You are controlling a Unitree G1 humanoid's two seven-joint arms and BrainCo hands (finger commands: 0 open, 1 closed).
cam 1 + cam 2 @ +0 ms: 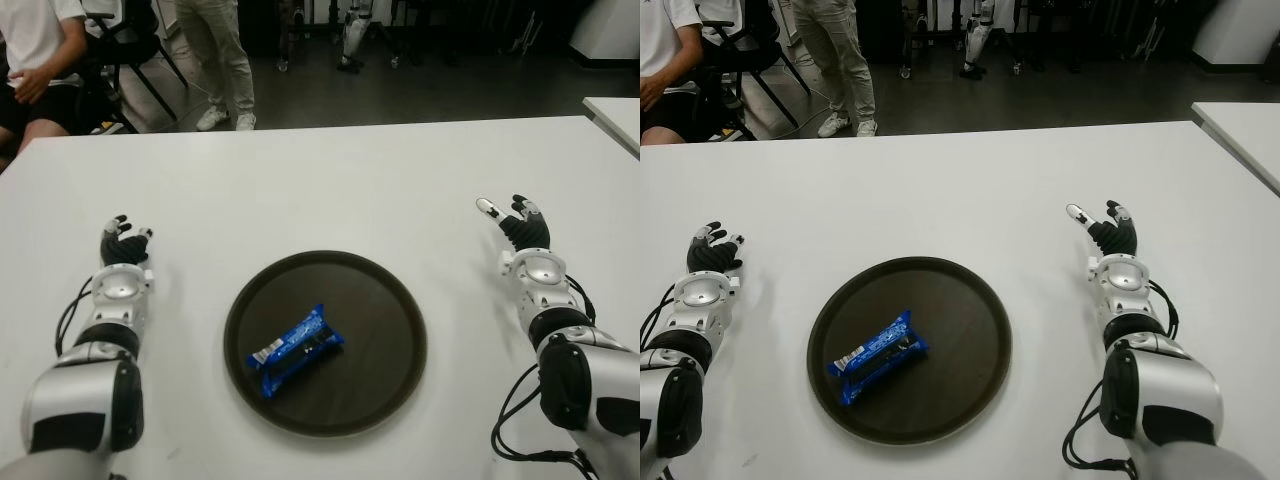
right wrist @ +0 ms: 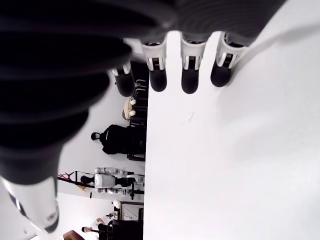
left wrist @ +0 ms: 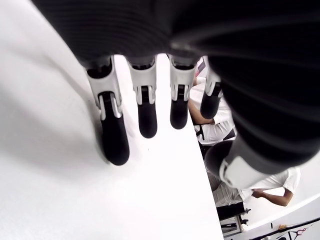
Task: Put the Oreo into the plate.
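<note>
A blue Oreo pack [image 1: 295, 350] lies inside the round dark plate [image 1: 390, 300] in the middle of the white table, a little left of the plate's centre. My left hand [image 1: 124, 246] shows to the left of the plate, palm facing inward, fingers [image 3: 114, 135] stretched out and holding nothing. To the right of the plate shows my right hand [image 1: 516, 224], its fingers [image 2: 190, 75] spread with nothing in them. Both hands are well apart from the plate.
The white table [image 1: 330, 180] runs back to its far edge. Beyond it a seated person [image 1: 35, 60] is at the far left and a standing person's legs [image 1: 222, 60] are nearby. A second white table corner [image 1: 615, 115] is at the far right.
</note>
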